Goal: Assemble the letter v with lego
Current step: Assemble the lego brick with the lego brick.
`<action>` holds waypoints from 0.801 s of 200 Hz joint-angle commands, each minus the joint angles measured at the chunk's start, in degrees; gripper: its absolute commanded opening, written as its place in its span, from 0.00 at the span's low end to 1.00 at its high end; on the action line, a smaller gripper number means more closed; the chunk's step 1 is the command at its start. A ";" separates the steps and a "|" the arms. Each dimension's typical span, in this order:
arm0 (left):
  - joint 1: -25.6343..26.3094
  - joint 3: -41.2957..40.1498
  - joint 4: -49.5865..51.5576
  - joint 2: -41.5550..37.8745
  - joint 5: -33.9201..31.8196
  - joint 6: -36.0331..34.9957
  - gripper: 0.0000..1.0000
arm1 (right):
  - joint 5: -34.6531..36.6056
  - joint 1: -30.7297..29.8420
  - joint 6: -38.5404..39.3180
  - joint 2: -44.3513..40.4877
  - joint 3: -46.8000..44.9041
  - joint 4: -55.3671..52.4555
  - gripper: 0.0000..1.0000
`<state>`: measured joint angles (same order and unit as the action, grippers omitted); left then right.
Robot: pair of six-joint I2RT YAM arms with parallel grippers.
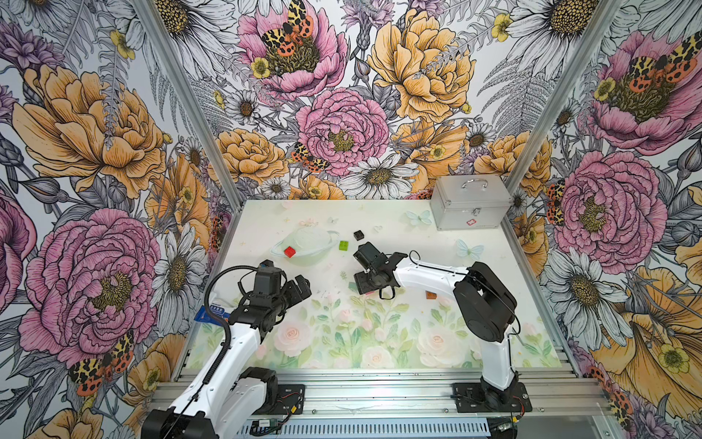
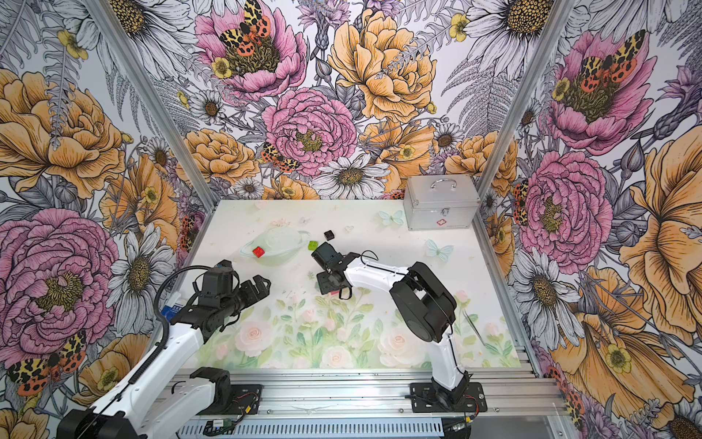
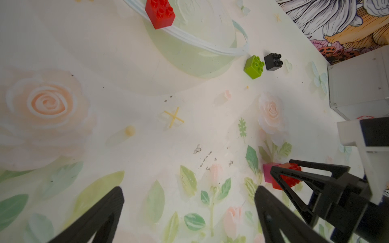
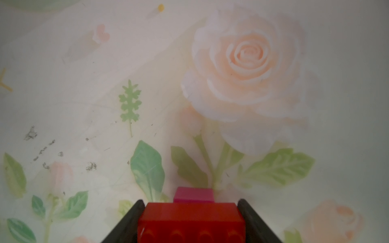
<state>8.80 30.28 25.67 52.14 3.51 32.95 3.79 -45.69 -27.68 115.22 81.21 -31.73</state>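
We found the right gripper (image 4: 191, 203) clamped on the long red brick (image 4: 189, 218), low near the mat (image 4: 63, 84), with the pink brick (image 4: 194, 195) at its far edge. The left gripper (image 3: 188, 190) stood apart, empty. Risk: a skewed press could pop the pink brick off or let the red one slip in the jaws. We could not tell whether the pink brick was seated; the right arm (image 1: 425, 271) hid the grip in both top views

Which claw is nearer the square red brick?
Left. Left claw sits open just short of square red brick; right claw, gripping the long red brick, is farther off.
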 commanded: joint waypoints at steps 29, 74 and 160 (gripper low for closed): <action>-0.63 0.09 0.58 -0.64 -0.38 -0.05 0.99 | 0.85 -0.02 -1.18 2.47 2.04 -12.51 0.35; -0.75 0.19 0.92 -1.29 -0.10 0.03 0.99 | 2.45 -0.32 -0.43 3.08 7.79 -16.88 0.35; -0.67 -0.09 1.03 -1.58 -0.39 0.07 0.99 | 3.90 -0.38 -8.71 3.96 0.56 -8.71 0.36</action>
<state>8.75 30.28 26.20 51.37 3.51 32.95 5.78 -45.82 -30.59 117.54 86.78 -43.86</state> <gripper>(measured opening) 0.986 0.672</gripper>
